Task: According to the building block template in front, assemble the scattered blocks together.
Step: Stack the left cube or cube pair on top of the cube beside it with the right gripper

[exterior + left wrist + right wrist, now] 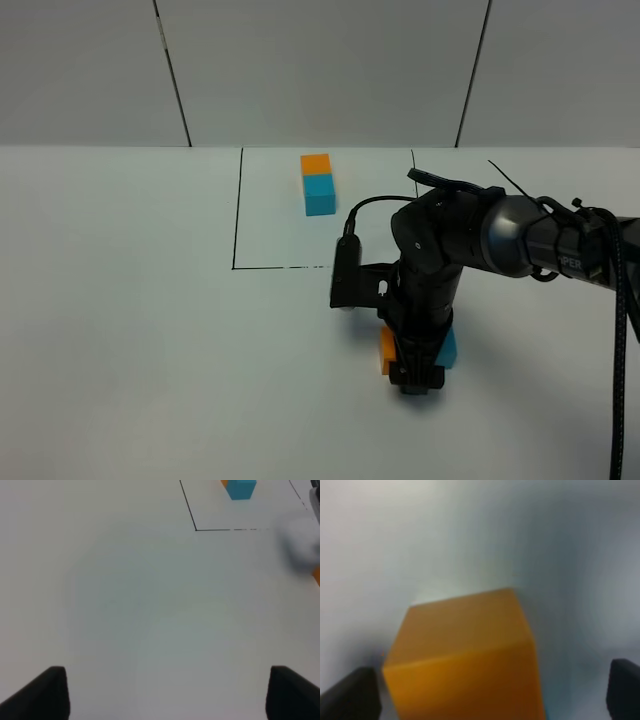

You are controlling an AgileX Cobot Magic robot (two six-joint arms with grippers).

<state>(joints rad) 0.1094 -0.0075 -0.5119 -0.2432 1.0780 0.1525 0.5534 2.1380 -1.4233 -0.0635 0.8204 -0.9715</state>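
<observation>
From the high camera, the building block template (318, 185) sits inside the drawn frame (236, 210) far back on the desk (120, 330). The orange block (385, 352) and cyan block (447, 349) flank the lowered right claw (418, 378). The left wrist view shows the left claw (167, 692) spread wide and empty. The right wrist view shows the right claw's fingers (350, 697) wide apart around the orange block.

The white desk (120, 330) is matte and bare over most of its surface. A thin black outline (236, 220) drawn on it marks off a rectangle at the far middle. Inside that rectangle lies the building block template (318, 185), its orange half on the far side and its cyan half joined to it on the near side. Well nearer, right of centre and outside the outline, an orange cube (386, 350) sits on the desk with a cyan cube (446, 348) to its right. The right arm (440, 260) hides most of both, so whether they touch cannot be told.
</observation>
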